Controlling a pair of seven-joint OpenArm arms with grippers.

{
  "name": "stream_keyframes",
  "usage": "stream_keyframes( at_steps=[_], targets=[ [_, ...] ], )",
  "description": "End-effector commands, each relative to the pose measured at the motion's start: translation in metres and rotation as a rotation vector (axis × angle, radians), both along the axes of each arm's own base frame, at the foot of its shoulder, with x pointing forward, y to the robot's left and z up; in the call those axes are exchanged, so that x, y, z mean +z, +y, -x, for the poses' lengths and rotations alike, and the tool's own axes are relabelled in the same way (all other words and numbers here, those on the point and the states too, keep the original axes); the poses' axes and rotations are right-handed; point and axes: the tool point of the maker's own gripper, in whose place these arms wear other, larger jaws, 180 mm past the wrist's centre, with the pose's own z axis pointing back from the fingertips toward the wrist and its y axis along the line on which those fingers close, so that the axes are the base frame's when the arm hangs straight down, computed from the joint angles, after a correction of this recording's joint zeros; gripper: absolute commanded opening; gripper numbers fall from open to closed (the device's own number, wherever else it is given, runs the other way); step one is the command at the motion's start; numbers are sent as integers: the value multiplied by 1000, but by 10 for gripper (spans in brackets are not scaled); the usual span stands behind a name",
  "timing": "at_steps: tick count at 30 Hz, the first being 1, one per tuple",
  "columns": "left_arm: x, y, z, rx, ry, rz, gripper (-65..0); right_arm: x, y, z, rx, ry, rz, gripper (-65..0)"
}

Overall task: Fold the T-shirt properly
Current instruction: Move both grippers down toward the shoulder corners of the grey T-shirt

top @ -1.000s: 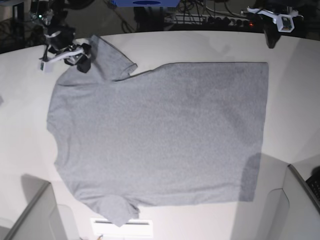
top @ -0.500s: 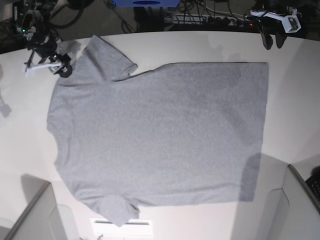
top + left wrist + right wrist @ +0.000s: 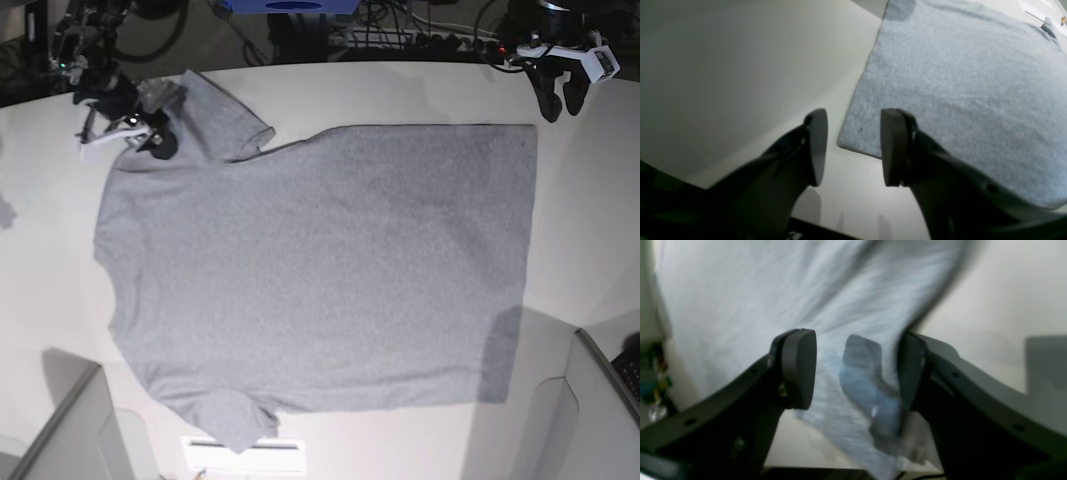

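Lying flat and spread across the white table point(image 3: 330, 90), plain side up, the grey T-shirt point(image 3: 320, 270) has its hem toward the left gripper point(image 3: 556, 103) and its collar end toward the right gripper point(image 3: 150, 135).

Risks first. The left gripper sits just off the hem's far corner, and in its wrist view that corner point(image 3: 845, 143) shows in the gap between the parted jaws, with nothing gripped. If the jaws close from here they may catch only the very tip of the corner, or just one layer, and the fabric could slip out on lifting. At the other end, the right wrist view is smeared by motion blur; a pinch made blind could bunch the sleeve point(image 3: 215, 115) rather than take a clean edge. If one arm lifts before the other has a hold, the shirt would skew and the fold come out crooked.

As for position: the right gripper's jaws stand wide apart with the sleeve cloth point(image 3: 857, 306) spread between and beyond them. Whether either pad touches the cloth I cannot tell; nothing looks held. Near the shirt's other sleeve, a paper sheet point(image 3: 245, 455) lies at the table edge.
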Motion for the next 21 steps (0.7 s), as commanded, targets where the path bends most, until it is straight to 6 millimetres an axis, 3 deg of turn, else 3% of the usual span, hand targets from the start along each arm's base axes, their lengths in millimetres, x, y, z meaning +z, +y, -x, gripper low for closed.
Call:
stream_keyframes(
  at_steps=[1, 6, 11, 13, 16, 21],
  targets=[
    [9, 2, -3, -1, -33, -2, -390, -10, -1, 14, 12, 64, 2, -302],
    [-3, 1, -12, 19, -10, 150, -311, -19, -2, 21, 2, 95, -10, -302],
    [-12, 12, -18, 10, 19, 260, -290, -21, -2, 21, 1, 99, -12, -314],
    [-16, 22, -17, 30, 37, 297, -290, -21, -2, 21, 1, 99, -11, -404],
    [-24, 35, -15, 50, 83, 323, -290, -20, -3, 21, 3, 96, -10, -650],
    [-39, 46, -20, 90, 128, 380, -296, -20, -2, 20, 3, 95, -15, -650]
  ],
)
